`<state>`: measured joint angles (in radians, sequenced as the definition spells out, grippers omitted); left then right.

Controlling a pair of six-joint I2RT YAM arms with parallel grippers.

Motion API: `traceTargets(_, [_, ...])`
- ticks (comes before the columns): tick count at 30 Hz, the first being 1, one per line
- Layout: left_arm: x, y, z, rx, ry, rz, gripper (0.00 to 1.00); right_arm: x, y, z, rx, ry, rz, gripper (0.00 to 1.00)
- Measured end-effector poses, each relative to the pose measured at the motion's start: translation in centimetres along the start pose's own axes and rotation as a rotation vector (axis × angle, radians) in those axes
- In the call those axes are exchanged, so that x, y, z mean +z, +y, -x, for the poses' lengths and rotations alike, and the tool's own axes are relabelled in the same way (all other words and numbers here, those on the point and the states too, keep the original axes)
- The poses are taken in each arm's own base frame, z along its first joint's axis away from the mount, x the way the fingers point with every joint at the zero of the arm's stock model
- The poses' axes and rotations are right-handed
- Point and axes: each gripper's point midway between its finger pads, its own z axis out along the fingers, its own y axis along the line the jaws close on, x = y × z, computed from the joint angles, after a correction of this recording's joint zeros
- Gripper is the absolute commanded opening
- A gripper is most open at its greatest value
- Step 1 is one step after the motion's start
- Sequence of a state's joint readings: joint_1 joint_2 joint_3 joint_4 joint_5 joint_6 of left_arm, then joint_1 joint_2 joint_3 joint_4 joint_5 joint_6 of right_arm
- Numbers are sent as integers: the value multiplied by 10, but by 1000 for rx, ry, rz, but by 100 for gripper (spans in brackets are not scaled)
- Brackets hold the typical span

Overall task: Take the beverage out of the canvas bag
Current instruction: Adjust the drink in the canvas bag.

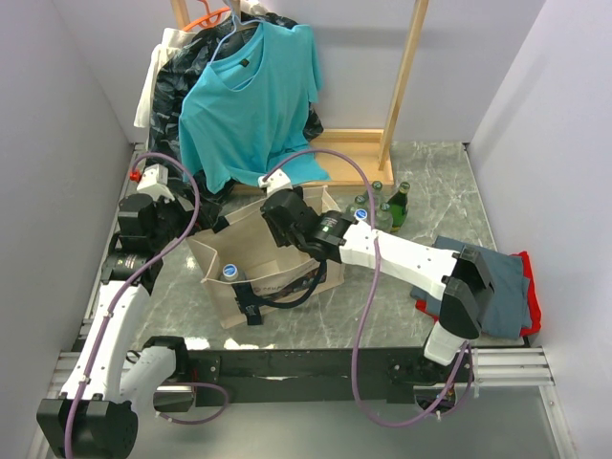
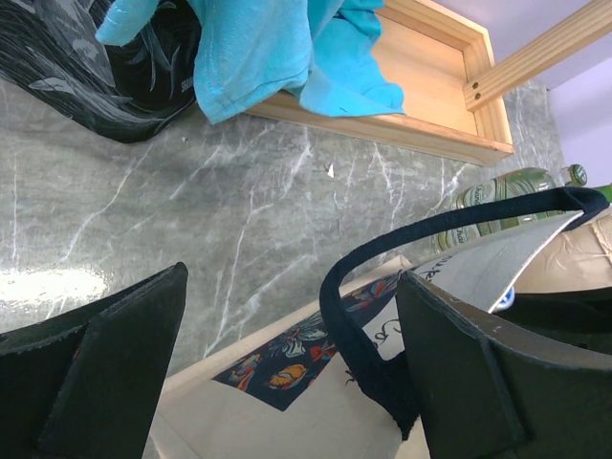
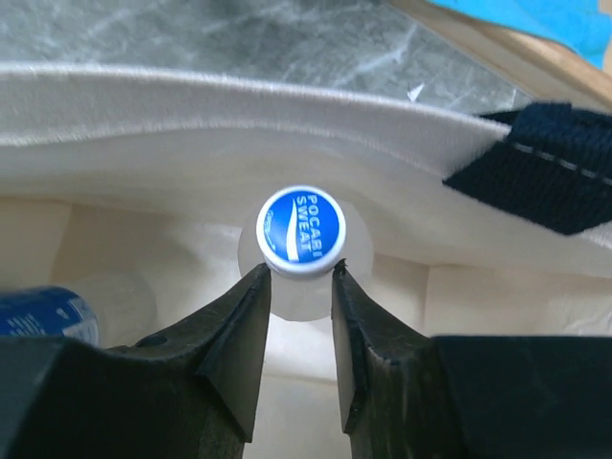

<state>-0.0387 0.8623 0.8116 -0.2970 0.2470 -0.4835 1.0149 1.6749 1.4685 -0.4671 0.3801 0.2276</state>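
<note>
Your right claw (image 3: 297, 274) straddles the bottle (image 3: 300, 228) at its neck inside the bag (image 3: 191, 115); clamped or not, you can't tell. Your left claw (image 2: 292, 277) is apart. Lifting out remains.

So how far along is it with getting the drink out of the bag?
Done: one blue-capped bottle is out; the Pocari Sweat bottle sits inside the canvas bag. In hand: the right gripper is down in the bag, straddling the bottle's neck; whether it is clamped is unclear. The left gripper is open beside the bag's strap. Left: grip, lift clear.
</note>
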Motion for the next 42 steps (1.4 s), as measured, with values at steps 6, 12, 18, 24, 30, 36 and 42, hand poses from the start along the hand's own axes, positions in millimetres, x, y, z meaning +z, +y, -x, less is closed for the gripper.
traceTargets(6, [0,0,0,0,-1,1,96,5,4,8,30,-34,6,0])
traceTargets(12, [0,0,0,0,-1,0,96,6,3,14,41,-52,-3,9])
traceTargets(18, [0,0,0,0,0,0,96,6,2,15,42,-54,-8,28])
traceTargets(24, [0,0,0,0,1,0,96,3,2,17,44,-56,-7,36])
traceTargets(30, [1,1,-1,-1,2,0,96,2,2,18,42,-53,-6,51])
traceTargets(36, [1,1,-1,0,2,0,96,-3,3,24,44,-54,7,52])
traceTargets(42, [1,1,-1,0,2,0,96,-4,5,24,45,-46,19,52])
